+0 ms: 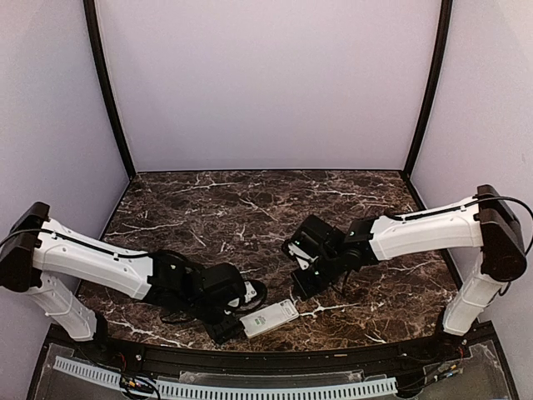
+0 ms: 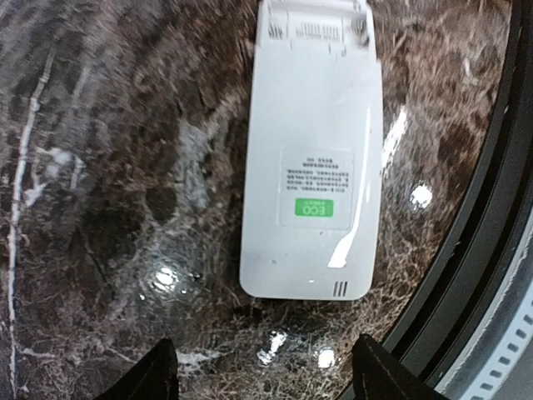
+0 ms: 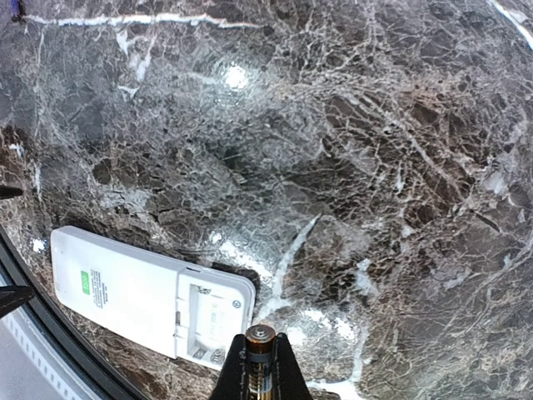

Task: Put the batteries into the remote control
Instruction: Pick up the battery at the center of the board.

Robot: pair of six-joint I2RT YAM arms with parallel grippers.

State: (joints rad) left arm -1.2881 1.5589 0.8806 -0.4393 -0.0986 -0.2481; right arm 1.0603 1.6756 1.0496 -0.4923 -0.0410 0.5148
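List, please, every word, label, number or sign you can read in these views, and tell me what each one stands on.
"ECO": white letters on the green label on the back of the remote control, in the left wrist view.
Fine print on the sticker that carries that label: too small to read in any view.
On the battery held in the right pincer: no marking can be read.

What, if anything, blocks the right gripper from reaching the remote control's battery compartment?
Probably nothing, so yes: the battery compartment lies uncovered, and the left gripper sits at the remote control's opposite end.
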